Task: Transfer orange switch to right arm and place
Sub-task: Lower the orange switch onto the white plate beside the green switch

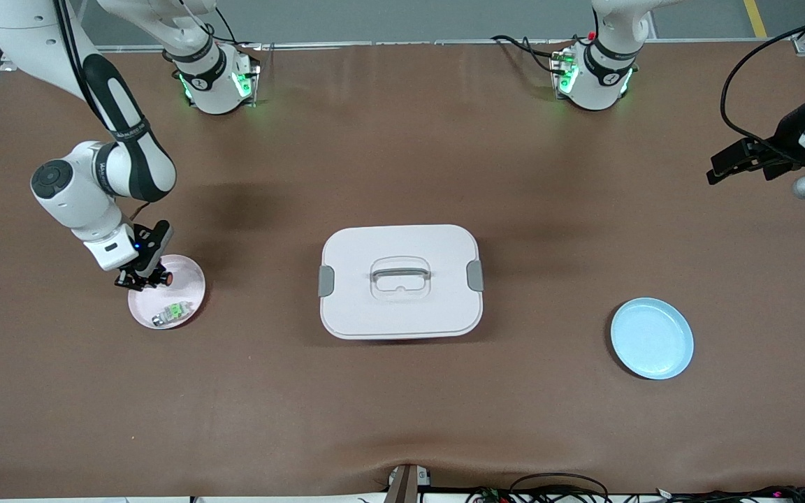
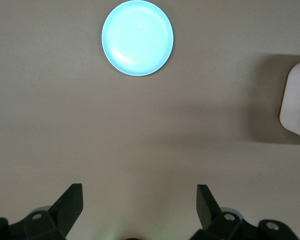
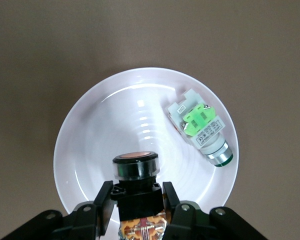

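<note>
My right gripper (image 1: pixel 142 279) hangs low over the pink plate (image 1: pixel 186 274) at the right arm's end of the table, shut on the orange switch (image 3: pixel 135 172), a black stubby button with an orange face (image 1: pixel 165 278). In the right wrist view its black fingers (image 3: pixel 101 202) clamp the switch's body above the plate's white floor (image 3: pixel 110 130). My left gripper (image 1: pixel 727 166) waits open in the air at the left arm's end of the table, and its fingertips (image 2: pixel 71 197) have nothing between them.
A silver-and-green part (image 1: pixel 170 313) (image 3: pixel 202 127) lies in the pink plate, nearer the front camera than the switch. A white lidded box (image 1: pixel 400 281) with a handle sits mid-table. A light-blue plate (image 1: pixel 652 337) (image 2: pixel 137 38) lies toward the left arm's end.
</note>
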`<state>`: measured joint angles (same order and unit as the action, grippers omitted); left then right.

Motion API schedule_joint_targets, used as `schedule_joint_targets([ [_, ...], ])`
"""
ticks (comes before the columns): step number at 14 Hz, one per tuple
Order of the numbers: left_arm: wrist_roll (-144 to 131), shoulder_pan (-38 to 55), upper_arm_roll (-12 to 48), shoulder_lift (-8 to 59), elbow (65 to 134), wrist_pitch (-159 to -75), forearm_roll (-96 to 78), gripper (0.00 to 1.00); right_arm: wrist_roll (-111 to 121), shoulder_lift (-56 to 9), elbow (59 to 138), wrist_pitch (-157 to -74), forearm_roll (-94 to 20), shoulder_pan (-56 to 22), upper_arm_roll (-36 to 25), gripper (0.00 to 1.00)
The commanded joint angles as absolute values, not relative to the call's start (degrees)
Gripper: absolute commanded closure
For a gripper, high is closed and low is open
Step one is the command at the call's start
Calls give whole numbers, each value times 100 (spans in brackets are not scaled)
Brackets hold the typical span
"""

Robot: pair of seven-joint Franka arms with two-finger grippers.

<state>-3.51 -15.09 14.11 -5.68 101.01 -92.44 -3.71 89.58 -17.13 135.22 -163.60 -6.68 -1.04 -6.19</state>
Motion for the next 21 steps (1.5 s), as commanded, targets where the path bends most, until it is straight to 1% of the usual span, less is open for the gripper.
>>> schedule_joint_targets([
  [1,-229,-1547,1433,-651,10213,-9378,-255,0,9053,-1775,13570,-16471,-852,26,-492,100],
  [4,-229,-1521,1433,-624,10204,-9439,-255,0,9053,-1968,13597,-16812,-914,26,-448,100],
  [7,-229,-1337,1337,-607,10195,-9440,-246,0,9053,-2004,13605,-16857,-976,166,-264,100],
  [11,-308,-310,371,-580,10187,-9439,-229,0,9053,-2171,13605,-17059,-976,631,218,100],
  [13,-316,-71,141,-580,10187,-9448,-220,0,9062,-2241,13597,-17121,-976,904,474,100],
  [21,-352,71,53,-571,10125,-9439,-211,0,9062,-2329,13597,-17227,-976,932,510,100],
])
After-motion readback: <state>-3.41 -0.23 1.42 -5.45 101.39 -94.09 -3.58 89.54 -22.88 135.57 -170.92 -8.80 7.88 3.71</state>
